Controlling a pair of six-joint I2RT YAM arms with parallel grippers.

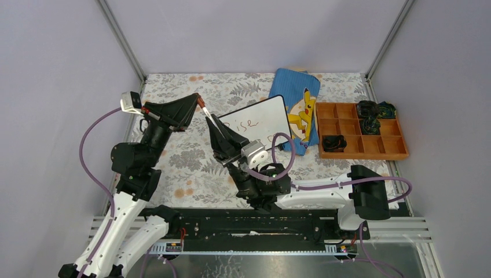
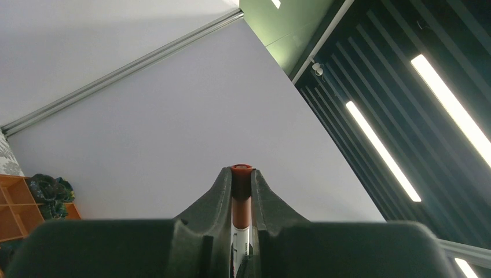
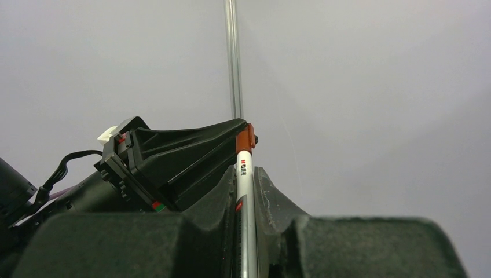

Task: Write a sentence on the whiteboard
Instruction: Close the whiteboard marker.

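The whiteboard (image 1: 260, 123) lies flat on the floral cloth at centre, with red writing on its left half. Both grippers are raised above the table to its left, holding one white marker (image 1: 206, 114) between them. My left gripper (image 1: 198, 102) is shut on the marker's red cap (image 2: 241, 194). My right gripper (image 1: 212, 123) is shut on the white barrel (image 3: 244, 191). In the right wrist view the cap (image 3: 246, 138) sits on the barrel's end with no gap showing, inside the left gripper (image 3: 191, 152). Both wrist cameras point up at the walls.
The blue Pikachu pouch (image 1: 296, 103) lies against the board's right edge. A wooden compartment tray (image 1: 354, 146) stands at the right, with dark bundles (image 1: 370, 111) in some cells. The right arm's purple cable (image 1: 284, 152) loops over the board's near corner.
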